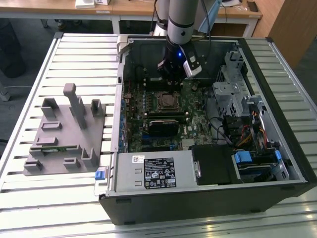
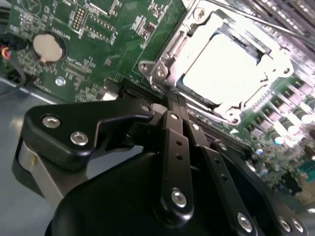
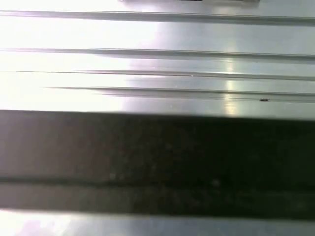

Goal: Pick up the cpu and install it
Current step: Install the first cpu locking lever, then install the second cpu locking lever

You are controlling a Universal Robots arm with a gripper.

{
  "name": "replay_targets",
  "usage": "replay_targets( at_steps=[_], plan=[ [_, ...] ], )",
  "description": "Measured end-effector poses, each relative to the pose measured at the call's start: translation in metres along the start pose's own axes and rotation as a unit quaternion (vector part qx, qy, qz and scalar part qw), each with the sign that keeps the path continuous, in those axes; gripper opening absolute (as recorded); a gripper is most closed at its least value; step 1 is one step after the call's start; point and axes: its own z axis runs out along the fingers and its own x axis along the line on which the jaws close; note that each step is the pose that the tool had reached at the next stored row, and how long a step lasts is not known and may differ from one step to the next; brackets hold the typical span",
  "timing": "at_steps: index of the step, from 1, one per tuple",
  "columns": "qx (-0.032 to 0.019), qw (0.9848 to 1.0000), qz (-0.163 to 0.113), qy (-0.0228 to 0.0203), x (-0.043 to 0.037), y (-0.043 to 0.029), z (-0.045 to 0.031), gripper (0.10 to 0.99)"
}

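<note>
The cpu (image 2: 231, 69) lies flat in the metal-framed socket (image 2: 162, 69) on the green motherboard (image 2: 113, 29), its pale silver top glaring bright in the second wrist view. In the exterior view the cpu (image 1: 167, 100) sits in the middle of the open computer case, just in front of the arm. My gripper (image 2: 172, 98) hovers a little above the socket's edge, its black fingers (image 2: 174, 142) drawn together with nothing between them. From outside, the gripper (image 1: 171, 82) hangs just behind the socket.
A grey fixture block (image 1: 67, 131) with slots stands on the slatted table (image 1: 29, 94) at the exterior view's left. Inside the case (image 1: 208, 203) are a black fan module (image 1: 161, 124), drive cages (image 1: 233, 94), cables and a power supply (image 1: 153, 171). A round coin battery (image 2: 47, 46) is on the board.
</note>
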Motion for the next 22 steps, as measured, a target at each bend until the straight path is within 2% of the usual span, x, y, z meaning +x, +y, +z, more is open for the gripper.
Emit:
replay_targets(
  at_steps=[4,22],
  plan=[
    [0.0001,1.0,0.0,0.0001,0.0,0.0004,-0.0067,0.106],
    [0.0001,1.0,0.0,0.0001,0.0002,-0.0098,-0.0073,0.106]
  ],
)
